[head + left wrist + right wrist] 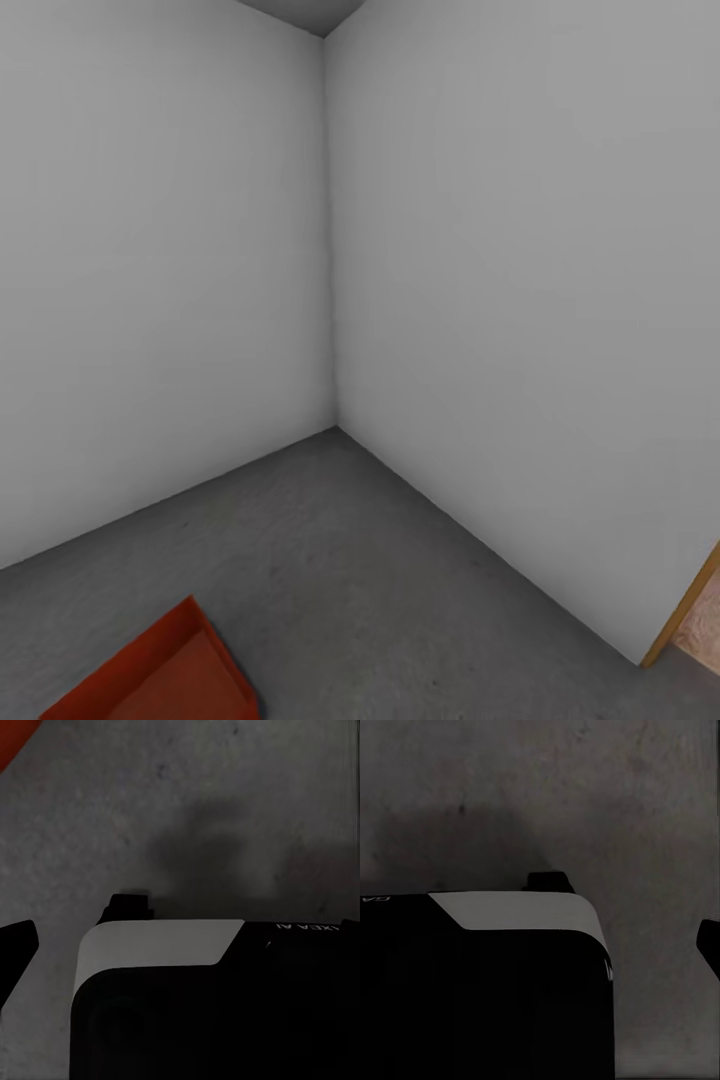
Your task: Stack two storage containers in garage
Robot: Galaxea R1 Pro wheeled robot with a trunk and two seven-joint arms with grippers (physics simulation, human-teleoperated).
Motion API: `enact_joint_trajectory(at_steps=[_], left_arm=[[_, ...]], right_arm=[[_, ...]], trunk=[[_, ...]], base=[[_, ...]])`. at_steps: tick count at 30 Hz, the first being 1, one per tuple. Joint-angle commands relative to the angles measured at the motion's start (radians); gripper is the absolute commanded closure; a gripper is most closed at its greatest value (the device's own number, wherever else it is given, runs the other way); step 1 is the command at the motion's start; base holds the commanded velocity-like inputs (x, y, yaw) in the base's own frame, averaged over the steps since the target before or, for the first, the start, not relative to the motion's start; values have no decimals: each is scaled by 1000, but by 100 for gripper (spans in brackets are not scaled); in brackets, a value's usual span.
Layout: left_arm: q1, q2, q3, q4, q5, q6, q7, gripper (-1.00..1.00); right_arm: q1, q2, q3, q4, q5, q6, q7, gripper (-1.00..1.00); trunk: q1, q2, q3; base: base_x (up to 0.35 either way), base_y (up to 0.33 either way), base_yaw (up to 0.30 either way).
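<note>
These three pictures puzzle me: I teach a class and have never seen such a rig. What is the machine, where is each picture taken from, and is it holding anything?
They are simulator renders from a wheeled robot with two arms. The head camera looks into a corner of pale grey walls above a rough grey floor. One orange-red storage container sits on that floor at the picture's lower edge. A wood-coloured door frame shows at the right. The two wrist cameras point down at the floor, past dark parts of the robot's body. Nothing shows as held; whether the grippers are open cannot be told.
</note>
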State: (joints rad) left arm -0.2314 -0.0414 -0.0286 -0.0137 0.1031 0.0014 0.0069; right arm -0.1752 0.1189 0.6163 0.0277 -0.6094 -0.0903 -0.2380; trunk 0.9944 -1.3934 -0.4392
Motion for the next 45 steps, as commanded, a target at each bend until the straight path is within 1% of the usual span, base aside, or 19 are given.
enact_joint_trajectory(at_steps=[1,32,40,45], left_arm=[[0,0,-4,0,10,0,1,-100],[0,0,-4,0,10,0,1,-100],[0,0,-4,0,10,0,1,-100],[0,0,-4,-1,10,0,1,-100]], right_arm=[[-1,1,8,3,-9,-6,-1,-100],[-1,0,8,3,-10,-8,-1,-100],[-1,-1,8,3,-9,-16,-1,-100],[-1,0,8,3,-9,-15,-1,-100]], trunk=[[0,-1,-1],[0,-1,-1],[0,-1,-1],[0,-1,2]], base=[[0,0,-242],[0,0,-242],[0,0,-64],[0,0,-161]])
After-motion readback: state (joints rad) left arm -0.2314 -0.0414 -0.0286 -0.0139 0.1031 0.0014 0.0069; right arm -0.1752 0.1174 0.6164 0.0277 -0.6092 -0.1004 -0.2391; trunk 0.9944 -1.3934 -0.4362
